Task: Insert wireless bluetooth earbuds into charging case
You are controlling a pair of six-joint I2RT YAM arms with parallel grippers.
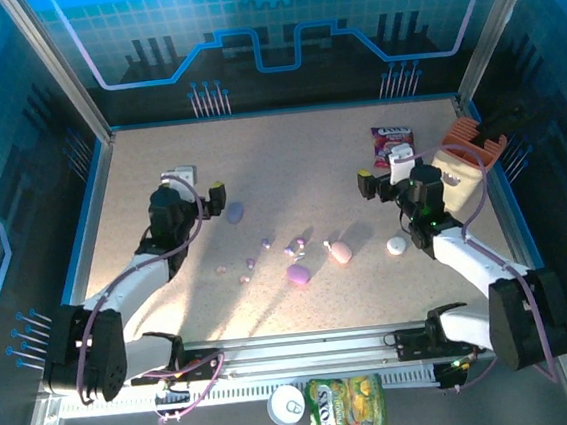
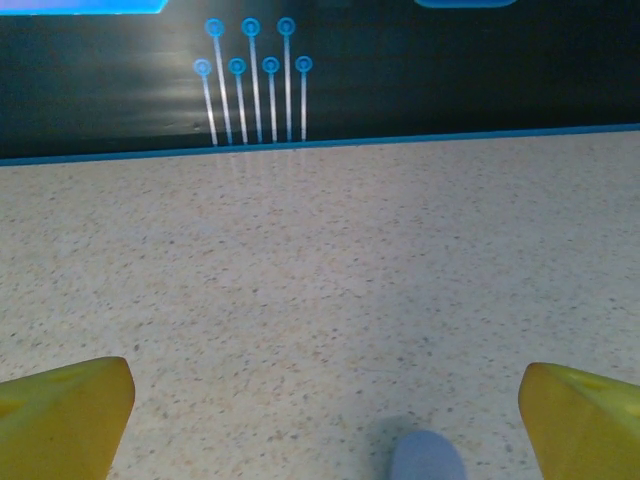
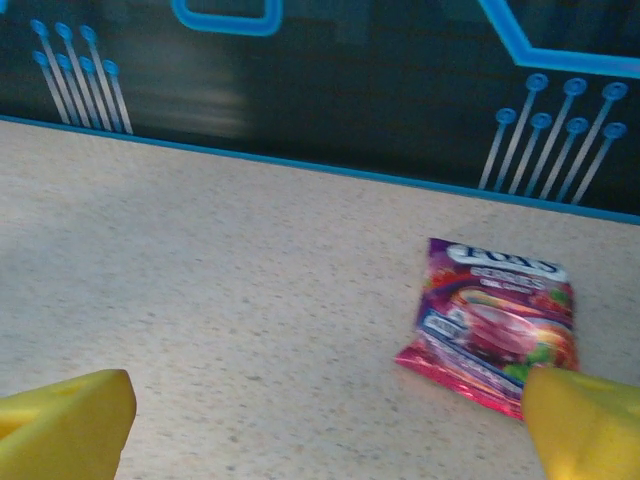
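Several tiny earbuds lie scattered mid-table, among them a lilac one (image 1: 265, 242), a pair (image 1: 295, 246) and a pink one (image 1: 222, 270). Around them sit pebble-shaped charging cases: lilac (image 1: 234, 212), purple-pink (image 1: 298, 272), pink (image 1: 341, 252) and white (image 1: 396, 246). My left gripper (image 1: 201, 186) hovers open just left of the lilac case (image 2: 428, 460), which peeks in at the bottom of the left wrist view between the yellow fingertips (image 2: 70, 410). My right gripper (image 1: 384, 168) stands open at the right, above the white case, with mostly bare table between its fingertips (image 3: 70, 420).
A red-purple candy packet (image 1: 393, 145) (image 3: 490, 325) lies beyond the right gripper. An orange comb-like object (image 1: 472, 139) and a beige item (image 1: 450, 171) sit at the far right edge. A green snack bag (image 1: 348, 410) and a white round lid (image 1: 285, 405) rest below the front rail.
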